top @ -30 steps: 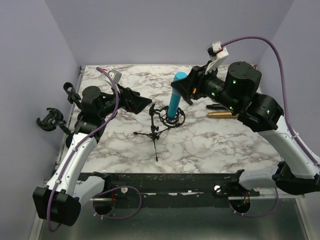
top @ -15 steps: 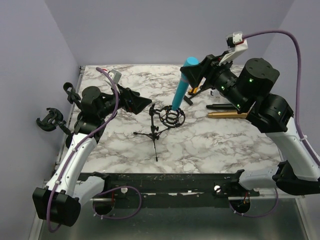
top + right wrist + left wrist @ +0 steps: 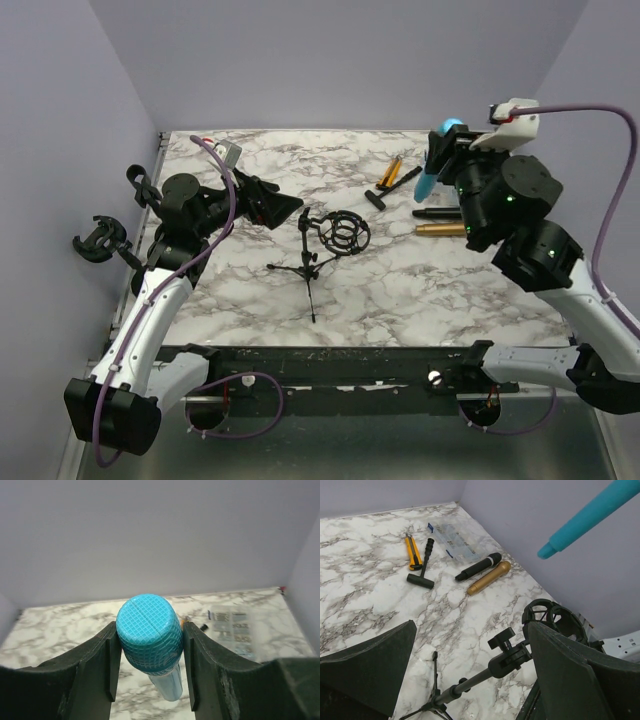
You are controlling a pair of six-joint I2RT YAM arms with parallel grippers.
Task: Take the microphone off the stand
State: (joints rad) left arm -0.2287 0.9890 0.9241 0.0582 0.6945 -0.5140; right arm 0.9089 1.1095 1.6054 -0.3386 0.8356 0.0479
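Observation:
My right gripper (image 3: 440,152) is shut on the blue microphone (image 3: 430,180) and holds it in the air at the right, clear of the stand. In the right wrist view its mesh head (image 3: 149,632) sits clamped between my fingers (image 3: 97,660). Its tail end shows in the left wrist view (image 3: 585,517). The black tripod stand (image 3: 318,250) stands at the table's middle with its ring holder (image 3: 343,232) empty. My left gripper (image 3: 272,205) is open just left of the stand; in the left wrist view the stand's pole (image 3: 492,670) lies between its fingers without contact.
On the back right of the marble table (image 3: 420,290) lie a black microphone (image 3: 477,566), a gold microphone (image 3: 489,577), a yellow utility knife (image 3: 412,552), a black T-handle tool (image 3: 422,570) and a clear plastic box (image 3: 455,542). Lavender walls enclose the table.
My right gripper has lifted the blue microphone out of the stand's ring holder and carried it up and to the right. The left arm and the stand have not moved.

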